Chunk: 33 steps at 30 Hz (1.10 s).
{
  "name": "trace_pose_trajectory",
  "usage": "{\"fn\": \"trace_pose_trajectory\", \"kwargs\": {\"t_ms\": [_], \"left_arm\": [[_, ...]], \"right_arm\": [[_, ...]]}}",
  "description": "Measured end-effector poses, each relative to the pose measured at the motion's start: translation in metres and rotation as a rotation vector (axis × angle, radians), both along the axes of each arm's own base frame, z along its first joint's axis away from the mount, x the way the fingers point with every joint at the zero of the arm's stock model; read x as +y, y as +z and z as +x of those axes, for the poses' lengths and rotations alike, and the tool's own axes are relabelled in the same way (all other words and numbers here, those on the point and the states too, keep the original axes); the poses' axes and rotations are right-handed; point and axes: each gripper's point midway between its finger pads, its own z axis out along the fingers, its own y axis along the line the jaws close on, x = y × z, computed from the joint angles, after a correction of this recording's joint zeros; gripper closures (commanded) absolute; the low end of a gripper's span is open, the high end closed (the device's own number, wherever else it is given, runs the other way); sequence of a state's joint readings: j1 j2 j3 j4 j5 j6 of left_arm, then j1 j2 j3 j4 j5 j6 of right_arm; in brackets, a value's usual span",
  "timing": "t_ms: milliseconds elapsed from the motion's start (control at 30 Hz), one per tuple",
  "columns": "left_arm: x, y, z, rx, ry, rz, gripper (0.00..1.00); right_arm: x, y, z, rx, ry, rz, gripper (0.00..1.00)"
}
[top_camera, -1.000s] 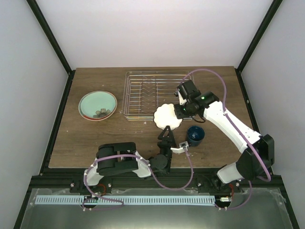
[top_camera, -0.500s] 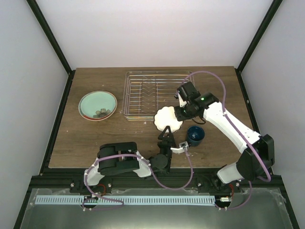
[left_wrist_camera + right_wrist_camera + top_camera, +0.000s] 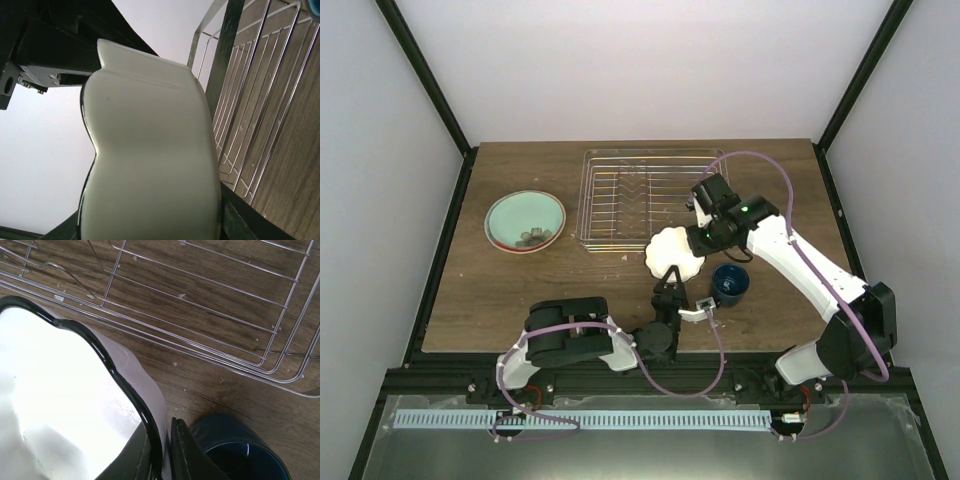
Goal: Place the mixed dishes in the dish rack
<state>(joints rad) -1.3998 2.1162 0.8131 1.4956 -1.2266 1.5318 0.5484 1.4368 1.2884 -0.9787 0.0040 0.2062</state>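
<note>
One wire dish rack (image 3: 638,195), one white scalloped dish (image 3: 672,252). One dark blue mug (image 3: 730,284), one pale-green plate (image 3: 524,220). Two arms: left arm (image 3: 570,345), right arm (image 3: 800,265).

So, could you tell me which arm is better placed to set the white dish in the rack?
Probably right: the right gripper is shut on the white dish beside the dish rack; the left gripper is also on the dish, at its front edge.

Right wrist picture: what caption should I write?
Right tool pinches the white scalloped dish near a blue mug and wire rack.
</note>
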Motion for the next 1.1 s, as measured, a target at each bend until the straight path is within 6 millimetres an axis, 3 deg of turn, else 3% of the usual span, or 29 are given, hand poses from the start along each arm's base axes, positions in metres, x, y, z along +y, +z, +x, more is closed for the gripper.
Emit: {"fn": "trace_pose_trajectory", "kwargs": {"t_ms": [167,533,867,967,1100], "left_arm": [[0.000,0.000,0.000,-0.001,-0.001,0.003,0.71],[0.005,-0.003,0.001,0.006,0.007,-0.010,0.77],[0.014,0.002,0.011,0.009,0.042,-0.045,0.80],[0.015,0.007,0.011,0.008,0.044,-0.067,0.86],[0.018,0.016,0.013,0.005,0.048,-0.101,0.87]], "right_arm": [[0.000,0.000,0.000,-0.002,-0.001,-0.003,0.98],[0.001,0.006,0.004,-0.025,-0.016,0.019,0.75],[-0.001,0.022,0.004,-0.077,-0.028,0.046,0.58],[-0.002,0.032,0.003,-0.106,-0.033,0.064,0.57],[-0.002,0.049,0.000,-0.151,-0.031,0.104,0.56]]}}
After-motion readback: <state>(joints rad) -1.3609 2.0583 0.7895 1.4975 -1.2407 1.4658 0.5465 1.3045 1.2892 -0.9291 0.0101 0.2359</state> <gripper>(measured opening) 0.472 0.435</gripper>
